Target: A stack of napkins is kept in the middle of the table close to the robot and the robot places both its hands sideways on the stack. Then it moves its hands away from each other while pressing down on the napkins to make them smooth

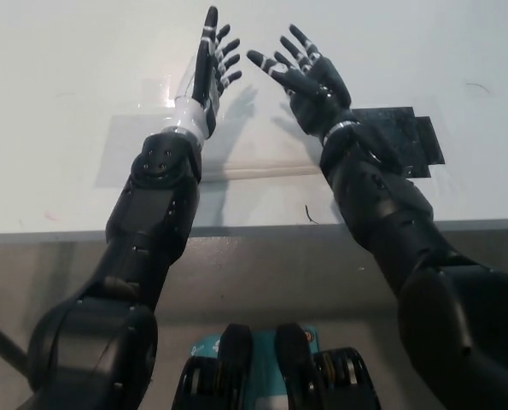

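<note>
One pale stack of napkins [236, 145] lies in the middle of the white table [57, 68], near the robot. The left hand [213, 60] and the right hand [309, 77] are over its far part, both empty with fingers spread. I think they should press flat and slide apart evenly. No writing is readable.

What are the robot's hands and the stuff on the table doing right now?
left hand: open, fingers spread, turned on edge over the table.
right hand: open, fingers spread, apart from the left hand.
napkins: pale and flat on the table beneath the arms, hard to make out.
black patch: flat on the table by the right arm.
table: white.
</note>
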Available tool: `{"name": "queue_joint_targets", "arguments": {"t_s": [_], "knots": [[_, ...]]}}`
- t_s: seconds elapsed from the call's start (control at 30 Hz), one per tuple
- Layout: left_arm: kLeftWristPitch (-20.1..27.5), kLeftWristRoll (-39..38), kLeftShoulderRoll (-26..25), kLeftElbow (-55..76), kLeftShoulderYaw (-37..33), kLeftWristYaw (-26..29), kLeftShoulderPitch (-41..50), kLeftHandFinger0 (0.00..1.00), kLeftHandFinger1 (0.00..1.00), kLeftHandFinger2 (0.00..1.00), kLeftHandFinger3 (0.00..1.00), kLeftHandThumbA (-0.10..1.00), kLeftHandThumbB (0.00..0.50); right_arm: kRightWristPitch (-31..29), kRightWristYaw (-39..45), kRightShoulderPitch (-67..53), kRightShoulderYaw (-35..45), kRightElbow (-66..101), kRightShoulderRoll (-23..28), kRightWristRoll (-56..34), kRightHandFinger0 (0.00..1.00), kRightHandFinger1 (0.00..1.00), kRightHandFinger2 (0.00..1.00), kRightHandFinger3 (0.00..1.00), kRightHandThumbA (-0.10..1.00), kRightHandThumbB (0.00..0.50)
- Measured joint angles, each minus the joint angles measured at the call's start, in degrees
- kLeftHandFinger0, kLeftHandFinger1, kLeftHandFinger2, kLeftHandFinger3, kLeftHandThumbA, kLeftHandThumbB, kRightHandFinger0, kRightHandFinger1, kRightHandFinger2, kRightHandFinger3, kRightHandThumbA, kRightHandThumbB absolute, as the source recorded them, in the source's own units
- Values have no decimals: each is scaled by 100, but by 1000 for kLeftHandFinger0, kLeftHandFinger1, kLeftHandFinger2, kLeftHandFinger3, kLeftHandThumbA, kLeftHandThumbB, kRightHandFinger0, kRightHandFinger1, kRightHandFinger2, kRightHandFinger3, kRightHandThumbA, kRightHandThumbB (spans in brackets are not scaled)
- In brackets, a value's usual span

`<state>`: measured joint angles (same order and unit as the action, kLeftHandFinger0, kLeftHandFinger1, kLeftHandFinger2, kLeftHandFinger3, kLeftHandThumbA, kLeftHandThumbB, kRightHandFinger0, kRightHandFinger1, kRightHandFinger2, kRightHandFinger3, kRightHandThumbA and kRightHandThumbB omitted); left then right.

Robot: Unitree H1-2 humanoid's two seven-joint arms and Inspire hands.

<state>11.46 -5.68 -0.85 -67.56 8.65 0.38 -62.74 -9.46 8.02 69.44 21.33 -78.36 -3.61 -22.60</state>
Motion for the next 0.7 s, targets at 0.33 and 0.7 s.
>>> {"name": "queue_joint_targets", "arguments": {"t_s": [0.33,0.7], "knots": [[149,28,16,-377,-110,44,-56,1000,1000,1000,1000,1000,390,4,0,-12,184,-265,74,-53,1000,1000,1000,1000,1000,387],[157,31,322,-775,-142,150,-225,1000,1000,1000,1000,1000,352,23,-25,-68,182,-364,-19,-89,1000,1000,1000,1000,1000,406]]}}
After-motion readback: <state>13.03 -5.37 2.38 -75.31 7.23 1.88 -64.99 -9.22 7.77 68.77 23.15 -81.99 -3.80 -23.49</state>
